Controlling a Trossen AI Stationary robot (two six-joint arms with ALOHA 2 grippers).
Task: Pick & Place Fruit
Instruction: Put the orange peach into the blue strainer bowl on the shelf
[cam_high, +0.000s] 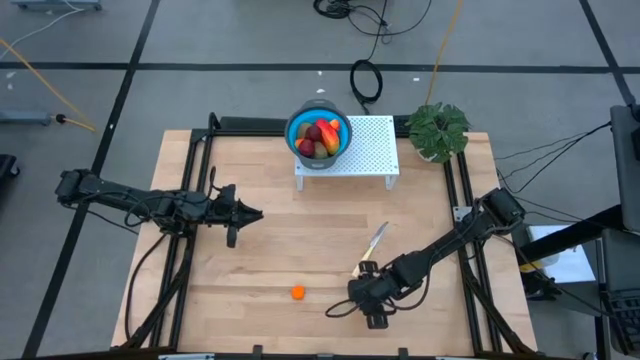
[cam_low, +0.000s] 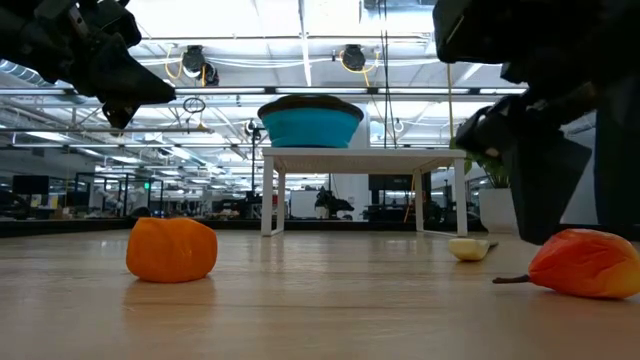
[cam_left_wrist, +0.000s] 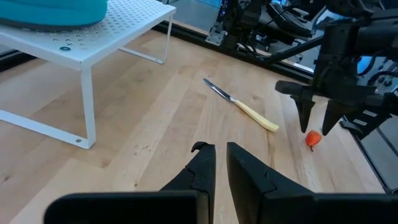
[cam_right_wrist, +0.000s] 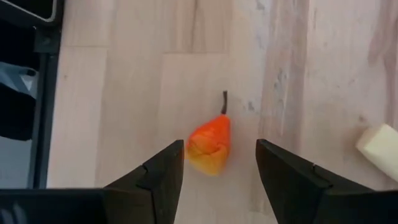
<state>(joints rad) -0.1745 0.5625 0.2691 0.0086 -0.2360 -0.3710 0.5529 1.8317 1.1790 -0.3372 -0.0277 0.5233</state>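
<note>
A blue bowl sits on a white perforated shelf and holds several red, yellow and brown-green fruit. A small orange-red pear-shaped fruit with a stem lies on the table, also seen in the low view. My right gripper hovers over it, open, with a finger on either side and no touch. In the high view my right gripper hides it. A tiny orange fruit lies to the left of it. My left gripper waits shut at mid-left, above the table.
A yellow-handled knife lies just beyond my right gripper, its handle end close to the right finger. A leafy plant stands at the far right corner. Bare wood lies between the two arms and in front of the shelf.
</note>
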